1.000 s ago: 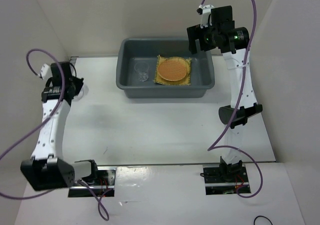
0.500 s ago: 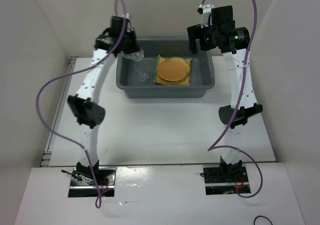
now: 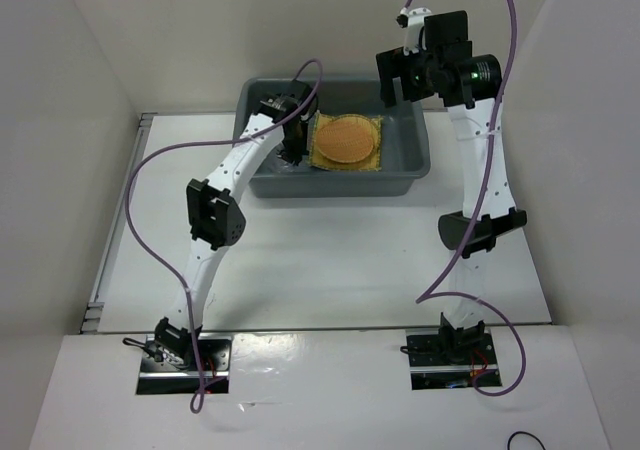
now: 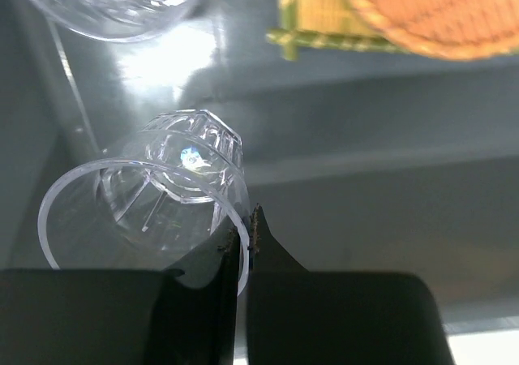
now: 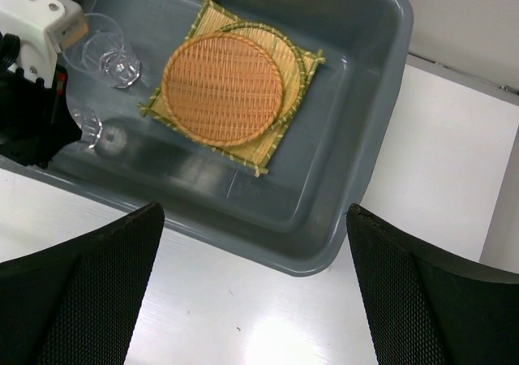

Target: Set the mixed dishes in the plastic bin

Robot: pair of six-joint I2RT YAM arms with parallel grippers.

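Clear glass (image 4: pixel 174 170) was pinched by its rim in the left hand (image 4: pixel 246 229), low inside the plastic bin (image 4: pixel 365 178), presumably for gentle release.

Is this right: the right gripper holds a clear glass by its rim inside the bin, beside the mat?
No: the left gripper holds the clear glass by its rim inside the bin, beside the mat. The left wrist view shows it.

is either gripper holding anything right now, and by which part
The left gripper pinches a small clear glass by its rim, inside the dark grey plastic bin. The right gripper holds nothing.
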